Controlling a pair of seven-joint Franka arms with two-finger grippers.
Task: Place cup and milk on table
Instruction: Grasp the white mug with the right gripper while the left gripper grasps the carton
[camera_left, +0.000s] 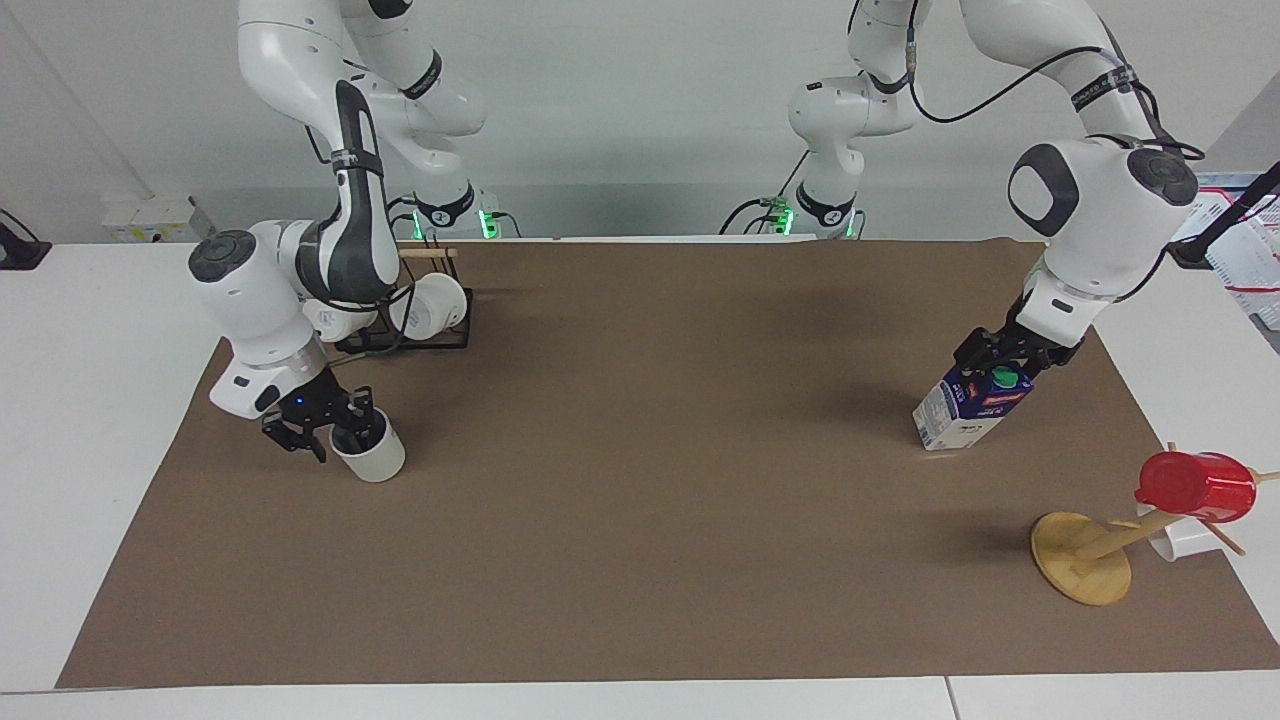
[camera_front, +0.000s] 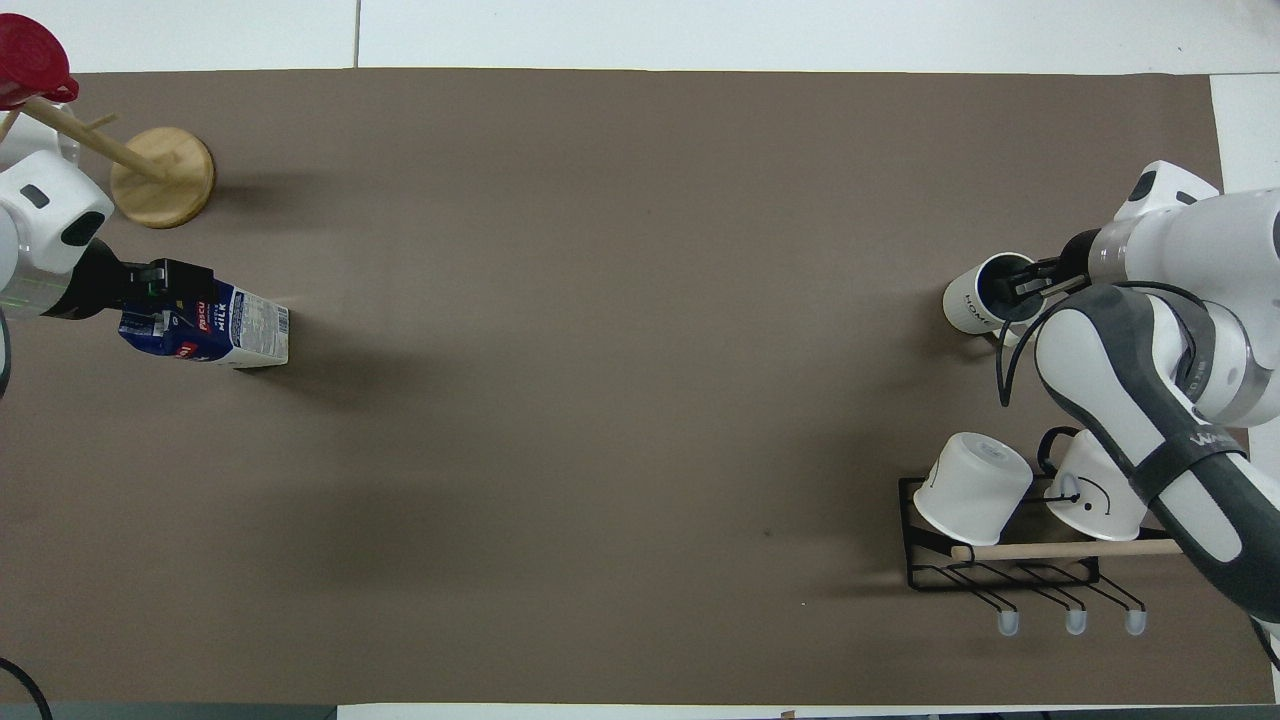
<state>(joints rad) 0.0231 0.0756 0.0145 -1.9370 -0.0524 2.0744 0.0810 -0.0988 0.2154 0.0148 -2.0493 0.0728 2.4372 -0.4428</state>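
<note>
The milk stands on the table's brown mat toward the left arm's end; it also shows in the overhead view. My left gripper is open and low over the carton's gable top, a finger on either side of it. The cup stands upright on the mat toward the right arm's end, and also shows in the overhead view. My right gripper is closing at the cup's rim, one finger inside the cup and one outside.
A black wire rack with two upturned white mugs sits nearer to the robots than the cup. A wooden mug tree with a red cup and a white mug stands farther from the robots than the milk.
</note>
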